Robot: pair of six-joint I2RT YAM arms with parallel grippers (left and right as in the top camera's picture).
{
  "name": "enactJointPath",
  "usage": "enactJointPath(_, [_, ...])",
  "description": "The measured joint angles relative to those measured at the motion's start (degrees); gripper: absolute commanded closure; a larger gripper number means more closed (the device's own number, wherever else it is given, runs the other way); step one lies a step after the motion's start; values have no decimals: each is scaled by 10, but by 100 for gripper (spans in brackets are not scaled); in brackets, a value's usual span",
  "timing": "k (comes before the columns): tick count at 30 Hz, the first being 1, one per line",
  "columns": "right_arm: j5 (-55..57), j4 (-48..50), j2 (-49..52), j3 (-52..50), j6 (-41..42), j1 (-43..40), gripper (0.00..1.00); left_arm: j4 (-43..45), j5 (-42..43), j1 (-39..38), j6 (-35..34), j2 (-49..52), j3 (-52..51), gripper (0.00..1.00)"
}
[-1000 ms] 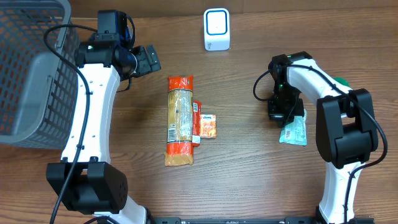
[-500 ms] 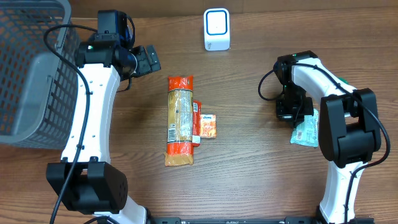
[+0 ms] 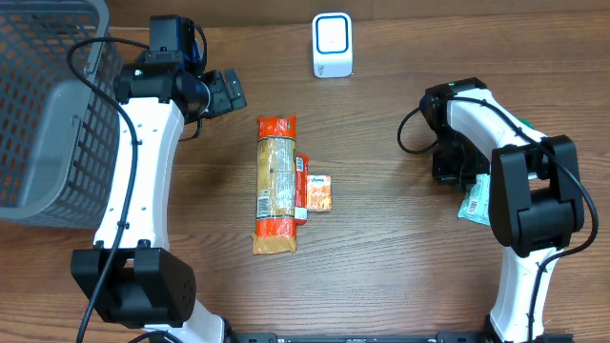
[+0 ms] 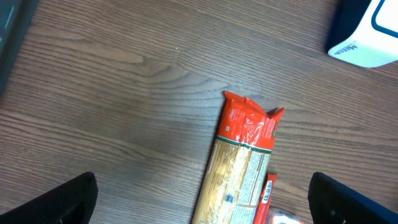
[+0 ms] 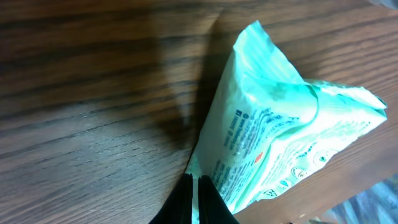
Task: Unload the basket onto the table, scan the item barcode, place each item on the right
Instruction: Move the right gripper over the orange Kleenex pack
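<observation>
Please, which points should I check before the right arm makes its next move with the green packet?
1. Right gripper shut on the green packet: ok.
2. Barcode located on the packet: cannot tell, only small print shows.
3. Scanner in view, nothing lying on it: ok.
4. Table bare between packet and scanner: ok.
5. Left gripper open and apart from the scanner: ok.

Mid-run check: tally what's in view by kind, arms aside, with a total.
Packaged items: 4 (pasta pack, thin red pack, orange box, green pouch)
Scanner: 1
Basket: 1
Total: 6
</observation>
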Motion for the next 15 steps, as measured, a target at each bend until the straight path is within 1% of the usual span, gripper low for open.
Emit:
enactJointPath(3, [-8, 6, -14, 0, 9, 0, 94, 0, 0, 0, 0, 0, 0, 0])
enactJointPath(6, [-44, 28, -59, 0, 11, 4, 94, 0, 0, 0, 0, 0, 0, 1])
enactJointPath(8, [-78, 49, -109, 1, 10, 13, 92, 0, 0, 0, 0, 0, 0, 0])
enactJointPath(9, [-92, 59, -131, 1, 9, 19, 70, 0, 0, 0, 0, 0, 0, 0])
enactJointPath(10, [-105, 70, -155, 2, 9, 27, 41, 0, 0, 0, 0, 0, 0, 0])
enactJointPath(11, [-123, 82, -179, 2, 8, 37, 25, 0, 0, 0, 0, 0, 0, 0])
enactJointPath(12, [-136, 94, -196, 4, 8, 45, 25, 0, 0, 0, 0, 0, 0, 0])
enactJointPath(13, [-158, 110, -215, 5, 7, 56, 30, 0, 0, 0, 0, 0, 0, 0])
enactJointPath(14, [-176, 123, -226, 6, 7, 63, 50, 0, 0, 0, 0, 0, 0, 0])
enactJointPath(15, [-200, 136, -235, 7, 6, 71, 68, 0, 0, 0, 0, 0, 0, 0])
